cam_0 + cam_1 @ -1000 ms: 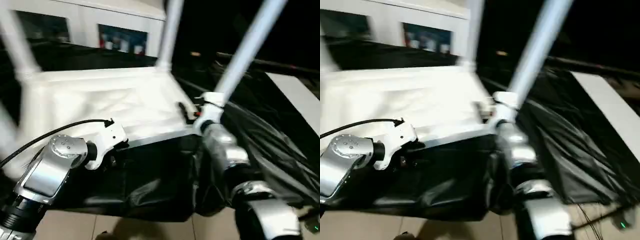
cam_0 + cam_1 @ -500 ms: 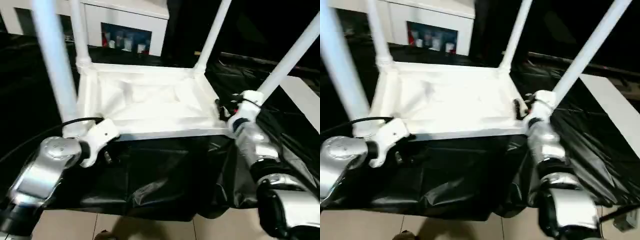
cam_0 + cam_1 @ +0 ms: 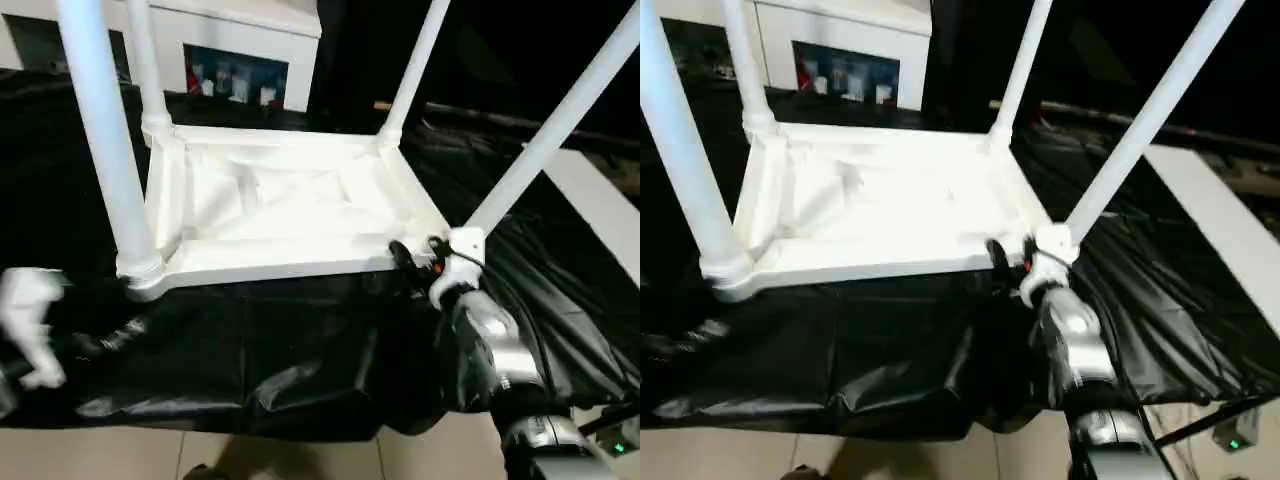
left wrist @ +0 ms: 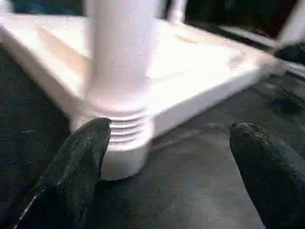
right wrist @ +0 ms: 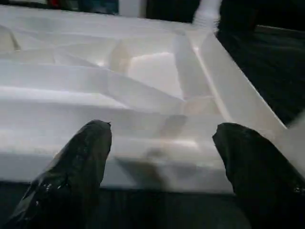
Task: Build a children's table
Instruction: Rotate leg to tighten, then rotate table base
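Fingers [image 5: 90, 157] spread at upturned children's table [image 3: 290, 215] near edge

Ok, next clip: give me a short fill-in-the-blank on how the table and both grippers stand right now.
1. The children's table lies upside down with ____ legs pointing up.
2. It rests on a ____ sheet.
3. The left gripper is ____, beside the leg's threaded base.
4. The right gripper is open, facing the tabletop's ____ underside.

Missing: four; black; open; ribbed
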